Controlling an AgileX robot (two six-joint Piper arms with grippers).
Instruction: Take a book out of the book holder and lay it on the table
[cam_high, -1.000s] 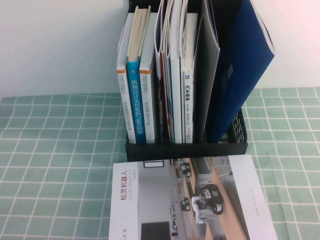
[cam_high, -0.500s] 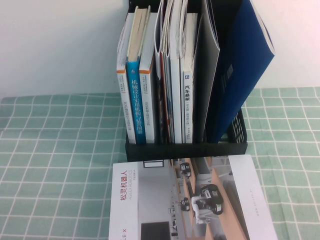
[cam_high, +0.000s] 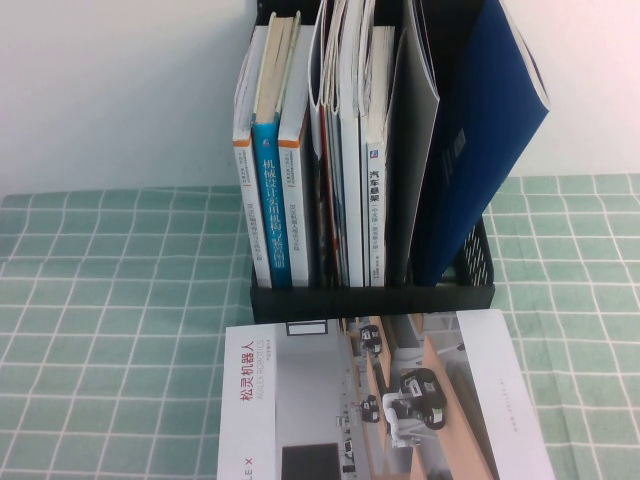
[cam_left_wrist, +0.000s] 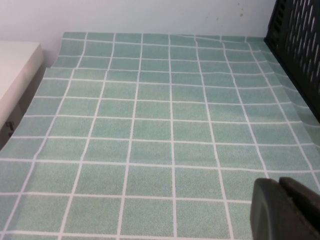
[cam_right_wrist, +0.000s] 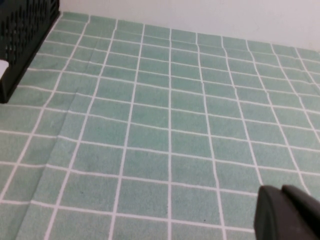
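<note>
From the high view, the book (cam_high: 385, 400) lies flat on the table (cam_high: 110, 330), cover up, just in front of the book holder (cam_high: 372, 300) and touching or nearly touching its low front wall; its near end runs off the lower edge of the picture. The cover shows a red title near its left edge, wheeled robots in the middle and tan slanting bands. The book holder stands upright on the green checked cloth against a white wall (cam_high: 110, 90), with a row of books (cam_high: 275, 200) standing in its left slots, thin magazines (cam_high: 345, 150) in the middle and a blue folder (cam_high: 480, 140) leaning in its right slot. Neither arm shows here. In the left wrist view, the left gripper (cam_left_wrist: 287, 210) sits low over bare cloth, with the two dark fingertips pressed together and nothing between them; the mesh side of the holder (cam_left_wrist: 297, 45) stands well apart from it. In the right wrist view, the right gripper (cam_right_wrist: 289, 214) likewise hangs over bare cloth, its dark fingertips together and empty, with the holder's other mesh side (cam_right_wrist: 25, 30) well away.
</note>
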